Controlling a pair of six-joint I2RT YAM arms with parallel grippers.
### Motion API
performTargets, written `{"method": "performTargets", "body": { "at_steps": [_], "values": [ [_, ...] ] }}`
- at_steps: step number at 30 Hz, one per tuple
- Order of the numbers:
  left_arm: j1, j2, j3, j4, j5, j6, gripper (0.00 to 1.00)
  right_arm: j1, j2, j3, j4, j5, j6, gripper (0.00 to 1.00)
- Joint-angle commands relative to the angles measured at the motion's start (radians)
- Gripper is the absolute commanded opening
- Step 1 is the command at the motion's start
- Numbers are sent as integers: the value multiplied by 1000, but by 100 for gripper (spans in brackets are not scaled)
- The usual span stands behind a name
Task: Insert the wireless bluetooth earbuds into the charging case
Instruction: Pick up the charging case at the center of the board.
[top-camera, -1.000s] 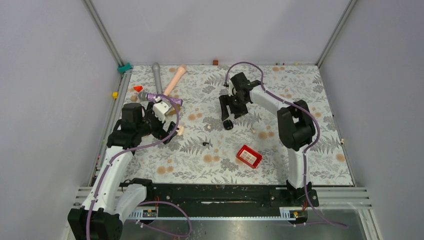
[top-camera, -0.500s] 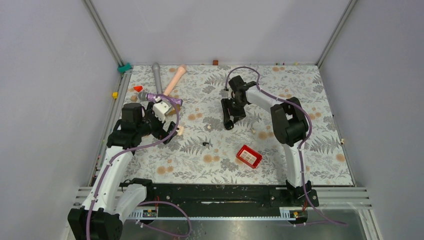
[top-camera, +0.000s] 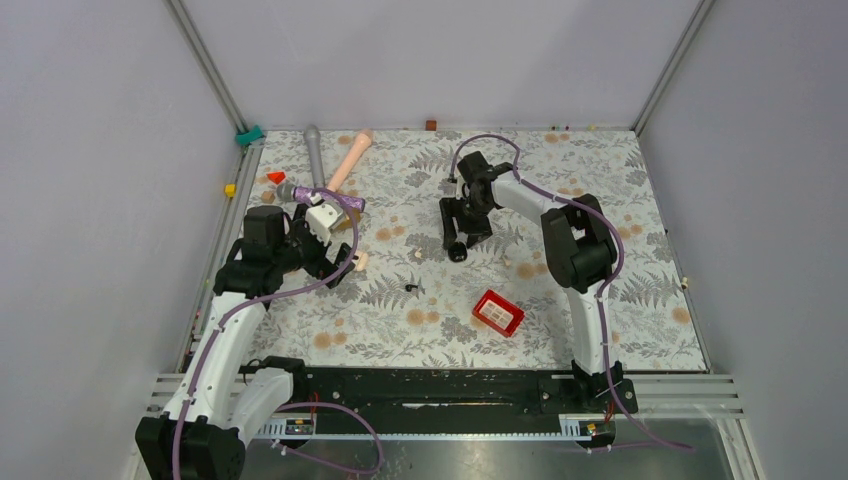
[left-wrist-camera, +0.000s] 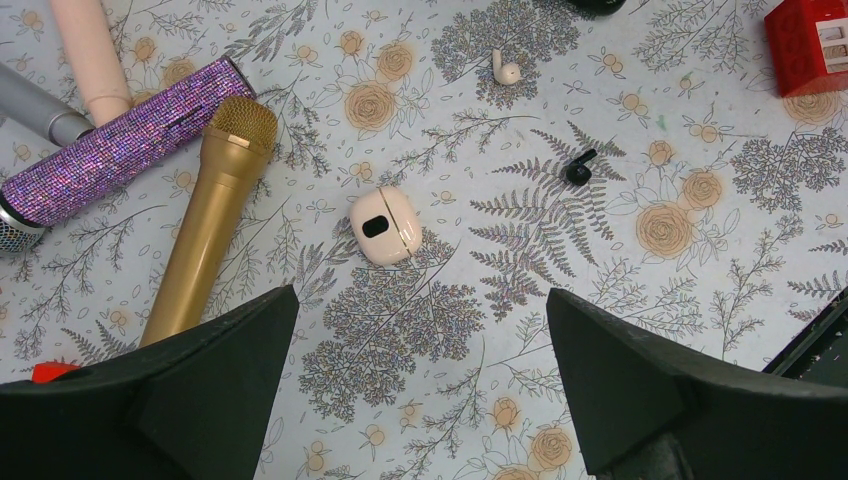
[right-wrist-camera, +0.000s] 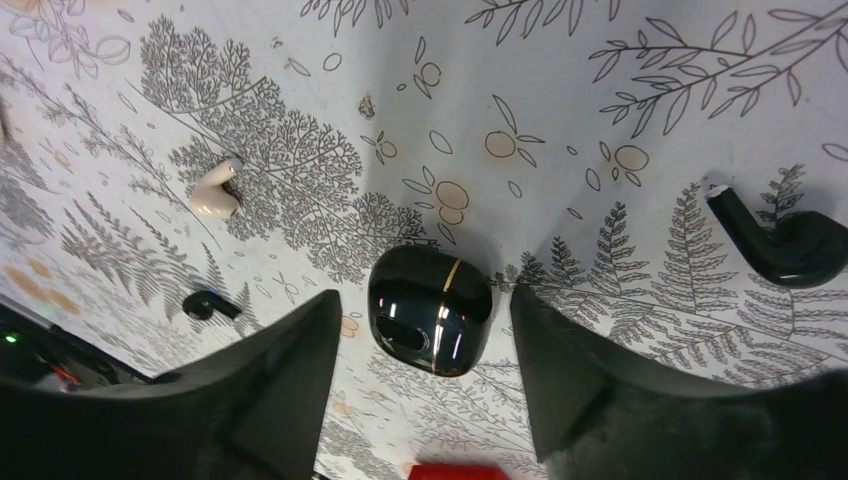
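A glossy black charging case (right-wrist-camera: 430, 310) with a gold seam lies shut on the floral mat. My right gripper (right-wrist-camera: 425, 297) straddles it, open, with a gap on each side. A black earbud (right-wrist-camera: 790, 245) lies to its right. A cream earbud (right-wrist-camera: 215, 195) and a second black earbud (right-wrist-camera: 208, 305) lie to its left. From above, the right gripper (top-camera: 457, 235) hangs over the black case (top-camera: 456, 250). My left gripper (left-wrist-camera: 420, 292) is open and empty, held above a cream case (left-wrist-camera: 386, 226). The cream earbud (left-wrist-camera: 505, 70) and black earbud (left-wrist-camera: 580, 170) lie beyond that case.
A red box (top-camera: 497, 313) sits near the front centre. A gold microphone (left-wrist-camera: 210, 215), a purple glitter microphone (left-wrist-camera: 120, 150), a pink one (left-wrist-camera: 90, 55) and a grey one (left-wrist-camera: 35, 110) lie at the left. A small red cone (top-camera: 276, 177) sits by the left wall.
My right gripper has shifted slightly left and down over the black case and its jaws have narrowed around it. The left arm has not moved.
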Motion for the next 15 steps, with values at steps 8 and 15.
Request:
{"method": "performTargets", "body": {
  "at_steps": [8, 15],
  "values": [
    [7, -15, -4, 38, 19, 15, 99, -40, -110, -88, 24, -47, 32, 78],
    [7, -15, -3, 39, 18, 16, 98, -56, -84, -114, 42, -40, 66, 63]
  ]
}}
